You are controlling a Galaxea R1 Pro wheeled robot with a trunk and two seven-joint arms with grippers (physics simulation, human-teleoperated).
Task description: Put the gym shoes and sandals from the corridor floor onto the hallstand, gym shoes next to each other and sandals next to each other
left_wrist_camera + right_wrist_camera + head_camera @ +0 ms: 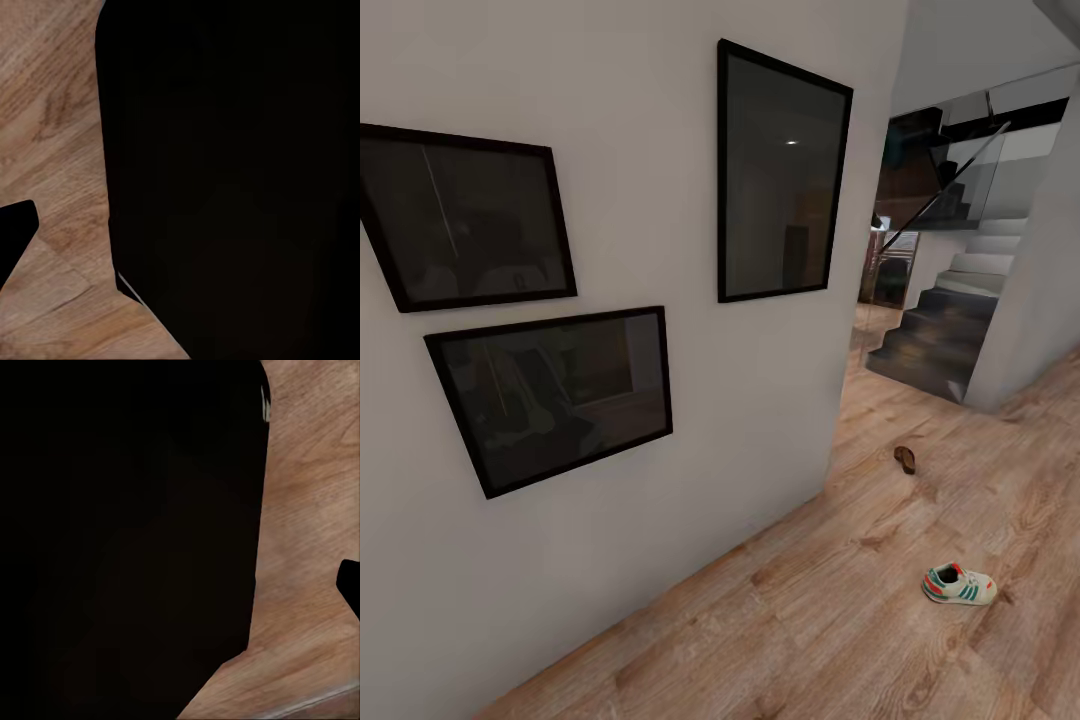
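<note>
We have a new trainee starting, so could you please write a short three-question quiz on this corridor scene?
1. True or false: the gym shoe lies on the corridor floor, nearer the camera than the sandal.
2. How many dark framed pictures hang on the white wall in the head view? A) two B) three C) five
3. Fill in: beyond the sandal, at the far end of the corridor, rises a ______ with a glass railing.

Key: 1 true; 2 B; 3 staircase.
</note>
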